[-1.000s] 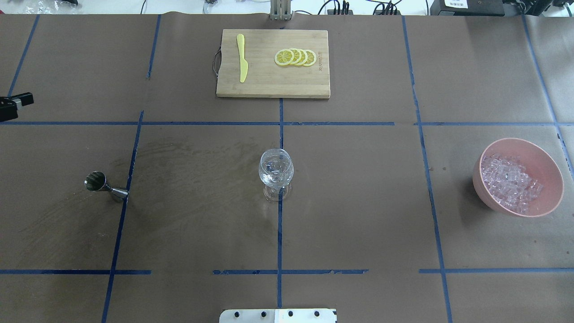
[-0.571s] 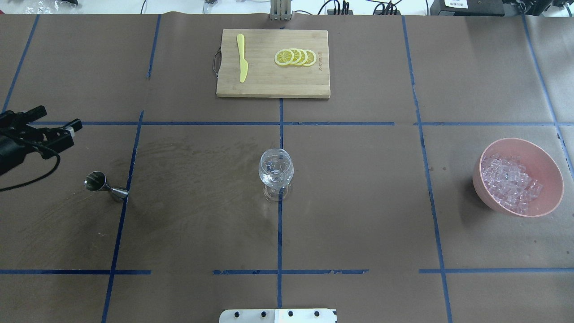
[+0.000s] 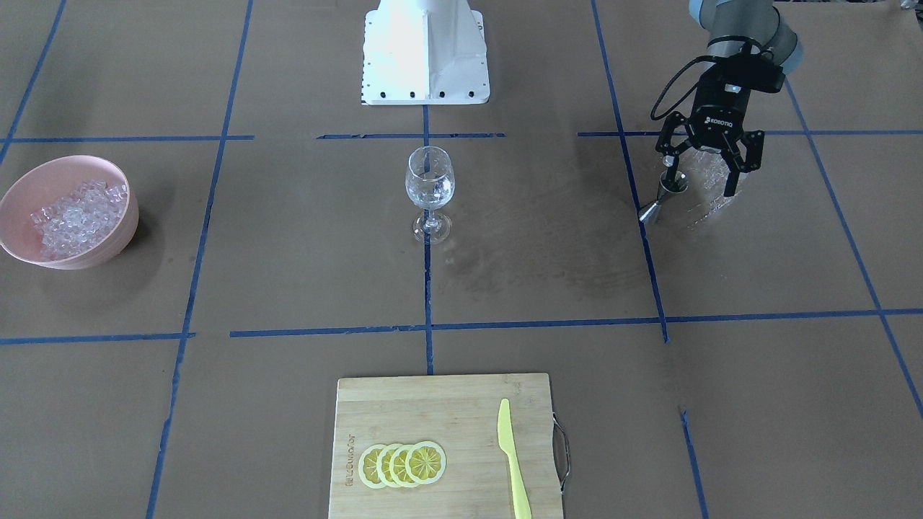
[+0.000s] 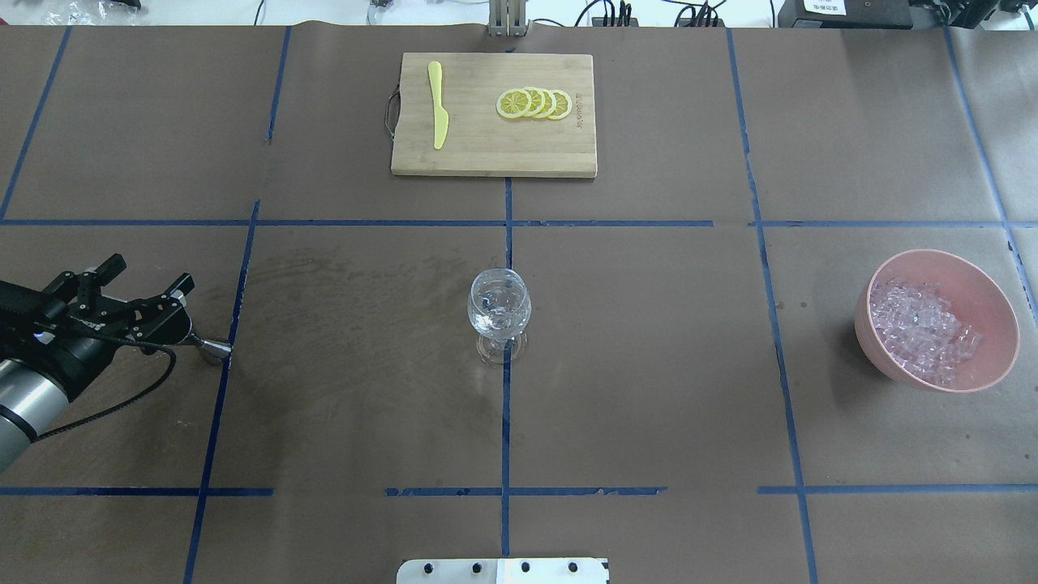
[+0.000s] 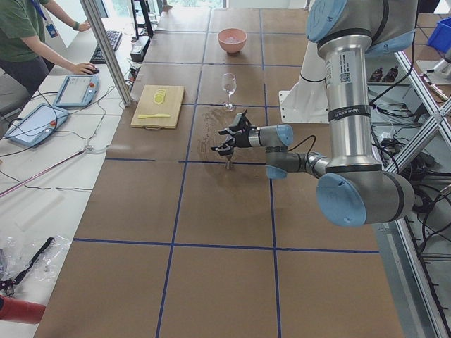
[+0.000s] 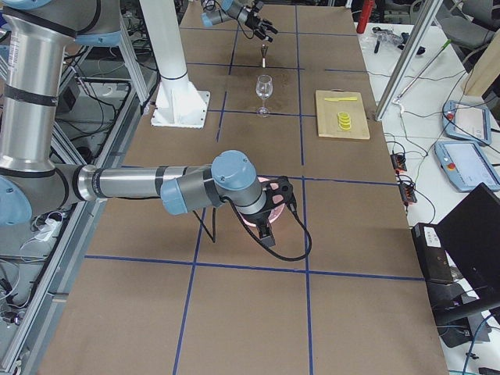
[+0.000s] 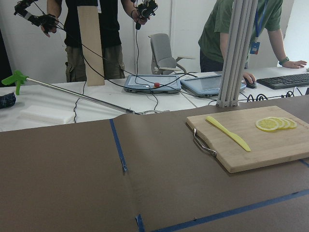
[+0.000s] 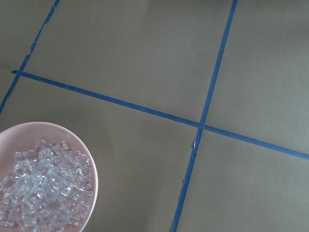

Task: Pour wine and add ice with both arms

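Left claw (image 3: 701,176), spread wide and empty, hovers above the upright jigger (image 3: 662,196), which we place under its finger (image 3: 665,148) nearer the wine glass (image 3: 430,189). We judge centring comes next.

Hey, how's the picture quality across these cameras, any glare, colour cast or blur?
Front-facing view: the white boxy pedestal is blown out by glare. Overhead view: the clear stemmed wine glass carries bright glints; the pink bowl throws a soft shadow toward the view's left. Right wrist view: the brown paper table cover looks olive-green, a colour cast. No view looks noticeably blurred.
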Controlling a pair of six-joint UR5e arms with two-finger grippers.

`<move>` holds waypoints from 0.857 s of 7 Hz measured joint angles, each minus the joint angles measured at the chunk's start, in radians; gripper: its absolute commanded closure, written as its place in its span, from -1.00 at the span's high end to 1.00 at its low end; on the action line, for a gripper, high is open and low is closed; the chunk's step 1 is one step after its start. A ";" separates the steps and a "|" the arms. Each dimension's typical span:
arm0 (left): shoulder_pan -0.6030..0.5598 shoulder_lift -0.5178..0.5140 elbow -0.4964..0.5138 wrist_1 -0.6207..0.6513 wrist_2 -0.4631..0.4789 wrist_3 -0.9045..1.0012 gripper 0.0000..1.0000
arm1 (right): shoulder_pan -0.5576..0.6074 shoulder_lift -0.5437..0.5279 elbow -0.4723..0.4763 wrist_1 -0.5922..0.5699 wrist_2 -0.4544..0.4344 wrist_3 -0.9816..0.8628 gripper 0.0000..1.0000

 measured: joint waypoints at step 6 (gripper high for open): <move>0.163 -0.058 0.146 -0.006 0.202 -0.064 1.00 | 0.000 -0.003 0.000 0.000 0.001 0.000 1.00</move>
